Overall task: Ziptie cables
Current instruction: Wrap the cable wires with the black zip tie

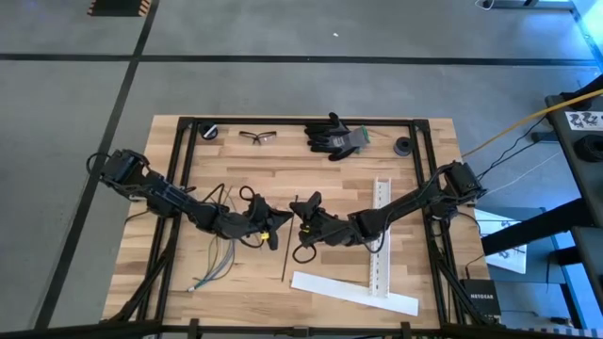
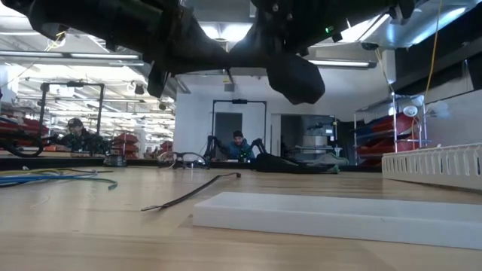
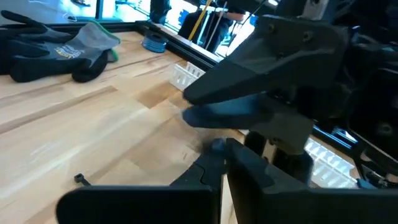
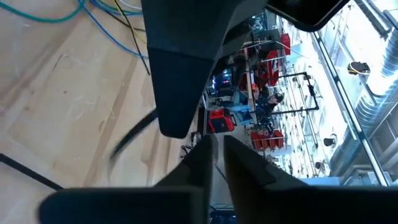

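Both grippers hover close together above the table's middle, tips facing each other: left gripper (image 1: 271,224) (image 3: 222,155), right gripper (image 1: 301,224) (image 4: 216,144). Each is shut to a thin slit, and nothing shows between the fingers. The pale blue, grey and greenish cables (image 1: 215,262) (image 2: 53,179) (image 4: 118,31) lie loose on the wood, on the near side of the left arm. One straight black ziptie (image 1: 286,252) (image 2: 192,194) lies flat on the table below the grippers. A thin black loop (image 1: 303,254) shows under the right gripper; whether it is the second ziptie I cannot tell.
A flat white strip (image 1: 353,292) (image 2: 339,218) lies near the near edge, and a perforated white strip (image 1: 381,235) (image 2: 433,165) stands under the right arm. Black gloves (image 1: 334,138), safety glasses (image 1: 257,137) and two dark rolls (image 1: 208,130) (image 1: 403,146) sit along the far edge. People sit in the room behind.
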You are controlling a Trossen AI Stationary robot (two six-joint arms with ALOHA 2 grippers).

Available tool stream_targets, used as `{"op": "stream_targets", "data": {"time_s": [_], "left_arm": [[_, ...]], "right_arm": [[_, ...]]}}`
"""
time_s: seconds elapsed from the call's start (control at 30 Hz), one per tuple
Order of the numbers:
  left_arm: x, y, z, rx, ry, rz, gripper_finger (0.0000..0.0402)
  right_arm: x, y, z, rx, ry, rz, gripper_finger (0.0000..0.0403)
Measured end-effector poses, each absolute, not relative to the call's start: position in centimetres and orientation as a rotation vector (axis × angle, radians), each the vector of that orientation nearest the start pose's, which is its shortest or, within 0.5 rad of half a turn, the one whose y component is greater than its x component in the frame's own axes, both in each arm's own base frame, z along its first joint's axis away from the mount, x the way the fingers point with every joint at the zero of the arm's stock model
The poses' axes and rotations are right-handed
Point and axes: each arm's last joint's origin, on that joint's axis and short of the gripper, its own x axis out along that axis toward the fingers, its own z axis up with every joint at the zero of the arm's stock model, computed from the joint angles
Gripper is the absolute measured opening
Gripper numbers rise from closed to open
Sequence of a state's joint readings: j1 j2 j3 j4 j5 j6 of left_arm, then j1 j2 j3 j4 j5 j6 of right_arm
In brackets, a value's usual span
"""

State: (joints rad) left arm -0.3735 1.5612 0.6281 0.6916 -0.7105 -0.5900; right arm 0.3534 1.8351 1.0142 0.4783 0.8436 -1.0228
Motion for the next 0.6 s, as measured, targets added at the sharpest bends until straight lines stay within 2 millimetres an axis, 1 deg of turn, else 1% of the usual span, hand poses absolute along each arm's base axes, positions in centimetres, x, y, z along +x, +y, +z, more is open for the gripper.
{"op": "stream_targets", "data": {"time_s": [0.23,0.33,0.4,0.5,0.6], "left_arm": [[28.5,-9.1,18.5,-0.459,0.1,0.385,0.0],[28.5,-9.1,18.5,-0.459,0.1,0.385,0.0],[28.5,-9.1,18.5,-0.459,0.1,0.385,0.0],[28.5,-9.1,18.5,-0.445,0.103,0.384,0.0],[28.5,-9.1,18.5,-0.443,0.104,0.383,0.0]], "right_arm": [[36.7,11.2,19.8,-1.153,0.463,-0.338,0.0148],[36.6,11.1,20.3,-1.144,0.463,-0.377,0.0182],[36.4,11.0,20.6,-1.142,0.471,-0.402,0.0196],[36.1,10.8,21.6,-1.125,0.466,-0.438,0.0203],[35.3,10.5,23.2,-1.026,0.445,-0.456,0.0204]]}}
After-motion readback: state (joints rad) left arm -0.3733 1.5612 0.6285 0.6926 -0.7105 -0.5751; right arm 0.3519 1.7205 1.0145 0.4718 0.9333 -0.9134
